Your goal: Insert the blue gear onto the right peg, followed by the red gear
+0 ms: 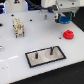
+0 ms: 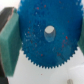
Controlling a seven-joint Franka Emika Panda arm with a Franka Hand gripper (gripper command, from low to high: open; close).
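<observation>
hand (image 1: 64,20) grips blue gear (image 2: 47,40) between its fingers (image 2: 10,42).

Bright, even light; both pics low-res and soft.
Glare washes out the white table (image 1: 15,55); wrist view blurred, esp. at edges.

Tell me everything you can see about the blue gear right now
The blue gear is a wide, flat, bright-blue toothed disc, plastic by its look, with a pale round hole at its centre and fine teeth around the rim. In the wrist view it fills the frame, with a green-padded finger pressed against its edge. In the exterior view it sits in the gripper, held above the white table, clear of the red gear and the peg plate.
</observation>
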